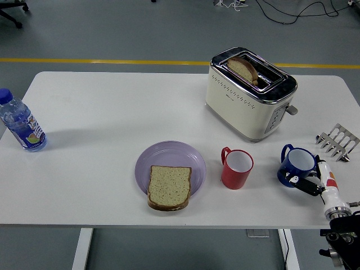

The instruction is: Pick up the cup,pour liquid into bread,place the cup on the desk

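A blue cup (298,164) stands on the white table at the right, its handle to the left. A red cup (237,169) stands left of it, upright. A slice of bread (169,187) lies on a purple plate (169,153) near the table's front. My right hand (315,181) comes in from the lower right corner. Its fingers are stretched out and are on both sides of the blue cup, one across its front and one behind its right side. The left arm is out of view.
A cream toaster (247,95) with a slice of bread (243,68) in its slot stands behind the cups. A metal toast rack (337,140) sits at the right edge. A water bottle (21,124) stands at the far left.
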Controlling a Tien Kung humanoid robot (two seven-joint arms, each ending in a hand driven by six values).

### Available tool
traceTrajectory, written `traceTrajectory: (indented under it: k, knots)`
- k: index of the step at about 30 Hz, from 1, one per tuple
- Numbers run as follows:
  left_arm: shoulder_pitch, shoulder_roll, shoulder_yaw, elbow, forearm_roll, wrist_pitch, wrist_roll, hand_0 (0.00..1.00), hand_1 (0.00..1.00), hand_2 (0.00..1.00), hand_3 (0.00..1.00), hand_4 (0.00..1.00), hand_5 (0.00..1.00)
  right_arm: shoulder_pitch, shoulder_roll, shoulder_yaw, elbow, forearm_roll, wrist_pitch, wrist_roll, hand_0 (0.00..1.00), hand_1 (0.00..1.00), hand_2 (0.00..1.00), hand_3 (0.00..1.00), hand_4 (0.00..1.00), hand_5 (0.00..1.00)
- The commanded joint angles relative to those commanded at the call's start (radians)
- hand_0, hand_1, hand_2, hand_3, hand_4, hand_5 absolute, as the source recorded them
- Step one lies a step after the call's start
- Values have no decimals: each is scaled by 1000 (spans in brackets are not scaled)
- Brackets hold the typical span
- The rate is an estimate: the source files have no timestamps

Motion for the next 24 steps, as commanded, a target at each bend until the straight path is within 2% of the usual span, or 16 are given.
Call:
traceTrajectory:
  k: [2,3,8,9,24]
  knots:
    - [0,0,0,0,0,0,0,673,739,746,641,403,998,0,0,1,0,2,1,3,640,626,780,901,846,16]
    - [0,0,2,0,-1,0,0,674,739,747,642,404,998,0,0,2,1,2,2,5,687,667,820,928,849,9]
    - [-2,0,7,0,-9,0,-2,674,739,747,642,404,998,0,-2,4,13,8,7,11,687,667,820,928,849,9]
    - [-2,0,8,0,-10,0,-2,673,739,747,641,404,998,0,-2,5,16,10,7,13,726,690,840,946,859,4]
    - [-5,1,2,0,-7,-1,-2,674,739,746,641,404,998,0,-5,6,34,6,21,10,747,700,848,954,872,2]
